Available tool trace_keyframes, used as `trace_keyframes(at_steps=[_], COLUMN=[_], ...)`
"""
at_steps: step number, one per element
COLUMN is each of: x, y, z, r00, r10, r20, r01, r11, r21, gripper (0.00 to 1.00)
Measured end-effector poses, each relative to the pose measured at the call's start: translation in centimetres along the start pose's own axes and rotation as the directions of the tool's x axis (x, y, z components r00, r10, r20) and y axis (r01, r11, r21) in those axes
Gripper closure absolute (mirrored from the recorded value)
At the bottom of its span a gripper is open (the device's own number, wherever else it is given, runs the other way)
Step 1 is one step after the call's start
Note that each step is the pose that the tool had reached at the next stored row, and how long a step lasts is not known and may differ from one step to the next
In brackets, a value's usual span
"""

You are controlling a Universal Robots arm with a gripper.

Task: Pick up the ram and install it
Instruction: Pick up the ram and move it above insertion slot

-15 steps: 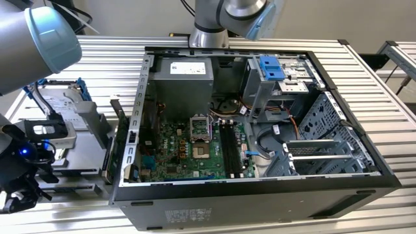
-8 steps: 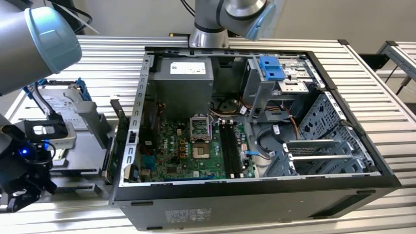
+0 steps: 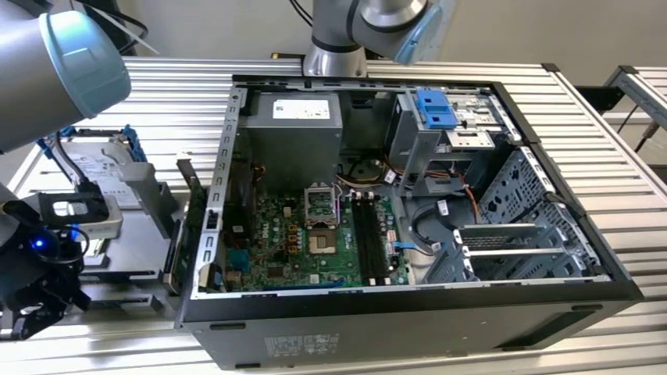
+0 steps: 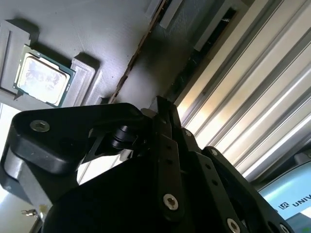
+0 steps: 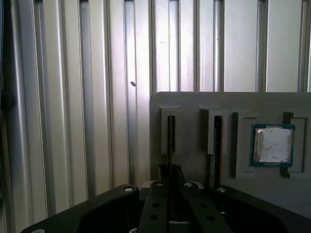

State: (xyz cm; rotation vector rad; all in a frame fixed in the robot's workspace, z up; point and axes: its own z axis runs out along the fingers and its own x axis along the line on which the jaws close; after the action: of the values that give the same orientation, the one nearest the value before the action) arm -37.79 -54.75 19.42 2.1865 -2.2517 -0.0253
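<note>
**Case on table, parts tray alongside**

The computer case (image 3: 417, 328) lies on the slatted table (image 3: 177, 101), with the motherboard (image 3: 302, 242) and power supply (image 3: 297, 121) inside it. To the exterior view's left of the case, a tray (image 5: 194, 104) holds the ram (image 5: 171, 136) and a processor (image 5: 272, 145).

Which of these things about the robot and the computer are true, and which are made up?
1. The computer case is open. True.
2. The end effector is inside the case. False: it is outside, close to the gray holder.
3. A memory stick stands on edge in the holder. True.
4. The table is wooden. False: it is ribbed metal.
5. The square chip lies on the bare table. False: it sits in a pocket of the holder.
</note>
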Motion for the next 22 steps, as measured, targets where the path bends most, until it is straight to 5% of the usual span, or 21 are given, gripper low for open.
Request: trace_keyframes(at_steps=[4, 22], x=[0.02, -0.28], y=[0.01, 0.12], z=[-0.33, -8.36], r00=[1.0000, 1.0000], r10=[0.000, 0.000], r20=[-0.0002, 0.0003], r01=[0.000, 0.000], r11=[1.0000, 1.0000], r21=[0.0000, 0.0000], gripper=[1.00, 1.00])
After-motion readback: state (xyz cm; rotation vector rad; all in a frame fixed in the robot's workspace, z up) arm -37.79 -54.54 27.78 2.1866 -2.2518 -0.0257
